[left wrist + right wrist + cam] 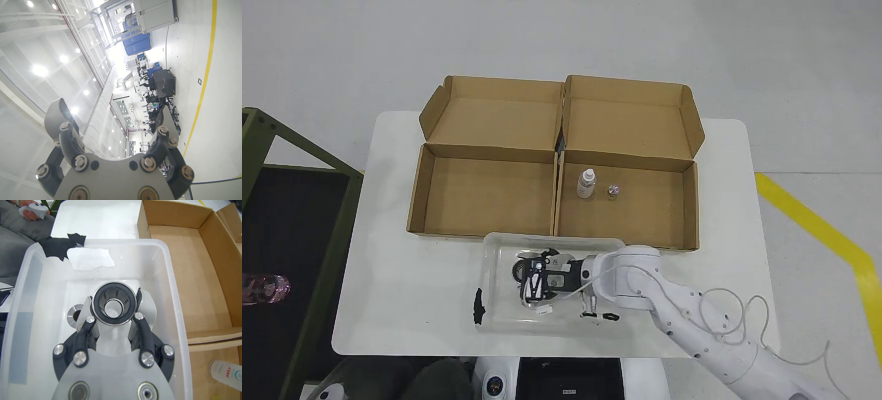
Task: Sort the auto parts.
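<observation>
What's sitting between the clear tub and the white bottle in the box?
Just the box's front wall and a stretch of bare box floor separate the tub from the bottle, per the top view.

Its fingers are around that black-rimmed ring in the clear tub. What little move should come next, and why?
Probably a short lift straight up. The right gripper has its fingers seemingly pressed on both sides of the black-rimmed ring, and the clear tub has walls standing between it and the cardboard box.

Print on the white bottle point(225, 374) cannot be read clearly.
</observation>
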Robot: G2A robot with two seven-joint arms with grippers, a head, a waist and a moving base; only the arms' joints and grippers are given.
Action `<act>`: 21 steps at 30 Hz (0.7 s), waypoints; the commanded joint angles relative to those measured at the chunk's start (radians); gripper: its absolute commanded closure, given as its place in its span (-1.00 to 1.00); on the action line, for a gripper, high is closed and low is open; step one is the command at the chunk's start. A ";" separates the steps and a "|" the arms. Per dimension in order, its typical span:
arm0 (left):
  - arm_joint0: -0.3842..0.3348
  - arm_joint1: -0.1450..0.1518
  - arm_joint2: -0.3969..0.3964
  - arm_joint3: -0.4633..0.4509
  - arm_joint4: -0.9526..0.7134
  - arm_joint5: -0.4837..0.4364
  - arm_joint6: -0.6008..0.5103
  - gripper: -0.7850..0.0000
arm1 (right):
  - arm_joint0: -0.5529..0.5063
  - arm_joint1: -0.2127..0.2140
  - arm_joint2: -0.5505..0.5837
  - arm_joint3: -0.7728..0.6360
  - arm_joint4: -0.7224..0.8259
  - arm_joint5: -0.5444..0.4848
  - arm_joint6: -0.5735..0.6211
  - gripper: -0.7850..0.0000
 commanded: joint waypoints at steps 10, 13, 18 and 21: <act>0.000 0.000 0.000 0.000 0.000 0.000 0.000 -1.00 | -0.042 0.019 0.081 -0.103 0.021 -0.020 -0.026 1.00; 0.000 0.000 0.000 0.000 0.000 0.000 0.000 -1.00 | -0.048 0.023 0.106 -0.129 0.036 -0.029 -0.033 1.00; 0.000 0.000 0.000 0.000 0.000 0.000 0.000 -1.00 | -0.054 0.032 0.159 -0.163 0.055 -0.036 -0.044 1.00; 0.000 0.000 0.000 0.000 0.000 0.000 0.000 -1.00 | -0.054 0.037 0.191 -0.180 0.066 -0.046 -0.042 1.00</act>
